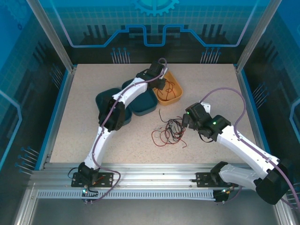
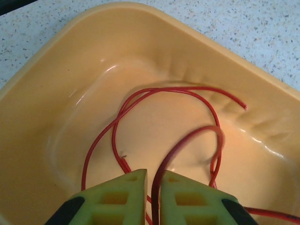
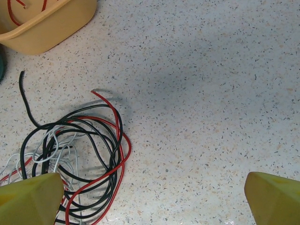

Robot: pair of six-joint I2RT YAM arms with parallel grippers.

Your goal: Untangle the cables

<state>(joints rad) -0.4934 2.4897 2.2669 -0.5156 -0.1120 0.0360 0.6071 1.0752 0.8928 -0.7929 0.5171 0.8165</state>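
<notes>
A single red cable lies looped inside the yellow tray. My left gripper hangs just over it, its green fingers a narrow slit apart, and the cable runs loosely through that slit. In the top view the left gripper is above the yellow tray. The other cables lie on the table in a tangle: black, red and whitish loops. My right gripper is wide open, raised beside the tangle, with its left finger over the tangle's edge.
Two dark teal trays stand left of the yellow one, partly under the left arm. One corner of the yellow tray is at the upper left of the right wrist view. Speckled tabletop stretches right of the tangle.
</notes>
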